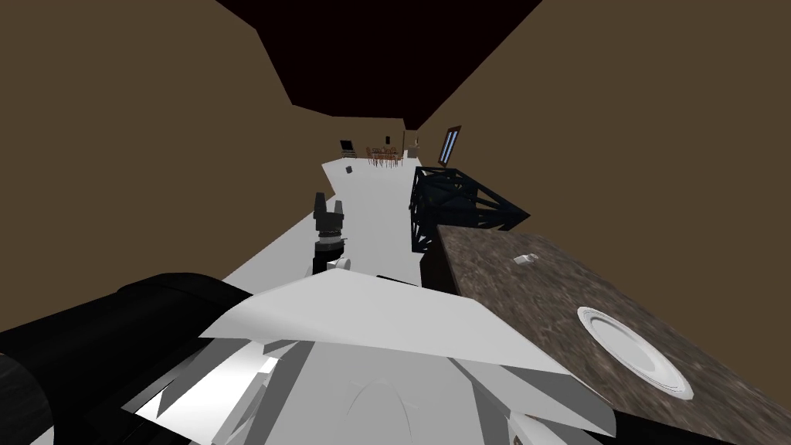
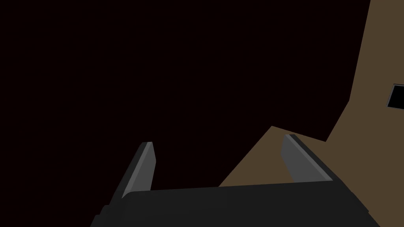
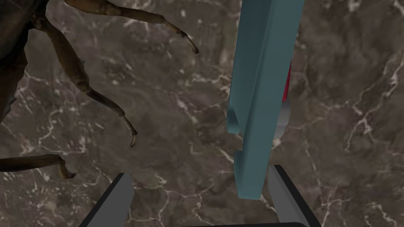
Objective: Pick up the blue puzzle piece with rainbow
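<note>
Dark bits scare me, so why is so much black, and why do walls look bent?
Head view: the wide lens makes the brown walls splay toward the corners; the black area is nothing drawn, not shadow. Left wrist view: that black lies behind the open left pincer. Right wrist view: even light, no glare or shadows on the marbled tabletop or blue puzzle piece.

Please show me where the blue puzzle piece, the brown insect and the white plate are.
blue puzzle piece [image 3: 256, 98], right wrist view, on its blue side face.
brown insect [image 3: 71, 65], right wrist view, on one leg.
white plate [image 1: 633, 351], head view, on its bare middle.
</note>
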You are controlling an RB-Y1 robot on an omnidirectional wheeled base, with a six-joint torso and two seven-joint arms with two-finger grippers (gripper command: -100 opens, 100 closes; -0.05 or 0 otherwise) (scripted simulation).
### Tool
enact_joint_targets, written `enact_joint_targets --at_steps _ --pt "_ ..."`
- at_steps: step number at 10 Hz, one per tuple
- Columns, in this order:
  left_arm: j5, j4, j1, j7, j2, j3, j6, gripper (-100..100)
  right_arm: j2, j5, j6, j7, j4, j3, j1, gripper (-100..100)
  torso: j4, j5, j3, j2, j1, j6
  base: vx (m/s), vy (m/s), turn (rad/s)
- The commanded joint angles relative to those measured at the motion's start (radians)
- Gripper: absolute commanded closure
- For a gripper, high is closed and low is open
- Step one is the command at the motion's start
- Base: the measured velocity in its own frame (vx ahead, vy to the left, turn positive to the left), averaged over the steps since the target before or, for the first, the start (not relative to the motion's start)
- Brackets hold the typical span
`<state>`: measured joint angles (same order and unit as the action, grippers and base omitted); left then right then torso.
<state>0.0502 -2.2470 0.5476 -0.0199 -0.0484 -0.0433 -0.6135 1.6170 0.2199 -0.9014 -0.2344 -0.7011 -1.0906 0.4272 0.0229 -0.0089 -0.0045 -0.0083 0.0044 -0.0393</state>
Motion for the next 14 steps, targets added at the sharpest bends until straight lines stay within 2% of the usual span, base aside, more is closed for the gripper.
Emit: enact_joint_targets --at_steps 1,2,3,4,5,6,7,8,9,10,11,12,13,14 --pt "0.0 0.0 0.0 0.0 0.0 0.0 0.0 0 -0.007 -0.004 -0.007 -0.017 0.026 0.05 0.05 -100 0.0 0.0 0.0 0.0 0.0 0.0 0.049 0.019 -0.022" --pt "0.0 0.0 0.0 0.0 0.0 0.0 0.0 0 -0.007 -0.004 -0.007 -0.017 0.026 0.079 0.056 -100 0.0 0.001 0.0 0.0 0.0 0.0 0.022 0.007 -0.002" --pt "0.0 0.0 0.0 0.0 0.0 0.0 0.0 0 -0.059 0.026 -0.05 -0.036 0.083 0.109 0.095 -100 0.0 0.0 0.0 0.001 0.0 0.001 0.042 0.016 -0.018" --pt "0.0 0.0 0.0 0.0 0.0 0.0 0.0 0 -0.059 0.026 -0.05 -0.036 0.113 0.14 0.116 -100 0.0 0.0 0.0 0.001 0.0 0.0 0.051 0.017 -0.022" --pt "0.0 0.0 0.0 0.0 0.0 0.0 0.0 0 -0.059 0.026 -0.05 -0.036 0.113 0.167 0.116 -100 0.0 0.001 0.0 0.0 0.0 0.0 0.027 0.01 -0.003" --pt "0.0 0.0 0.0 0.0 0.0 0.0 0.0 0 -0.111 0.055 -0.092 -0.056 0.182 0.198 0.154 -100 0.0 0.0 0.0 0.001 0.0 0.001 0.046 0.01 -0.009" --pt "0.0 0.0 0.0 0.0 0.0 0.0 0.0 0 -0.111 0.055 -0.092 -0.056 0.198 0.227 0.175 -100 0.0 0.0 0.0 0.0 0.0 0.0 0.052 0.017 -0.022" --pt "0.0 0.0 0.0 0.0 0.0 0.0 0.0 0 -0.111 0.055 -0.092 -0.056 0.2 0.256 0.175 -100 0.0 0.001 0.0 0.0 0.0 0.0 0.025 0.014 -0.006" --pt "0.0 0.0 0.0 0.0 0.0 0.0 0.0 0 -0.152 0.085 -0.131 -0.075 0.228 0.288 0.228 -100 0.0 0.0 0.0 0.001 0.0 0.001 0.04 0.023 -0.01" --pt "0.0 0.0 0.0 0.0 0.0 0.0 0.0 0 -0.163 0.085 -0.135 -0.075 0.287 0.306 0.21 -100 0.0 0.0 0.0 0.001 0.0 0.0 0.05 0.021 -0.023" --pt "0.0 0.0 0.0 0.0 0.0 0.0 0.0 0 -0.163 0.085 -0.135 -0.075 0.287 0.339 0.234 -100 0.0 0.001 0.0 0.0 0.001 0.001 0.027 0.01 -0.002" --pt "0.0 0.0 0.0 0.0 0.0 0.0 0.0 0 -0.163 0.085 -0.135 -0.075 0.287 0.344 0.234 -100 0.0 0.001 0.0 0.001 0.0 0.001 0.005 0.005 0.002" --pt "0.0 0.0 0.0 0.0 0.0 0.0 0.0 0 -0.157 0.078 -0.122 -0.074 0.265 0.34 0.244 -100 0.0 0.0 0.001 0.002 0.0 0.001 0.0 0.0 0.0" --pt "0.0 0.0 0.0 0.0 0.0 0.0 0.0 0 -0.157 0.078 -0.122 -0.075 0.267 0.341 0.243 100 0.0 0.0 0.001 0.002 -0.001 0.001 0.0 0.0 0.0"
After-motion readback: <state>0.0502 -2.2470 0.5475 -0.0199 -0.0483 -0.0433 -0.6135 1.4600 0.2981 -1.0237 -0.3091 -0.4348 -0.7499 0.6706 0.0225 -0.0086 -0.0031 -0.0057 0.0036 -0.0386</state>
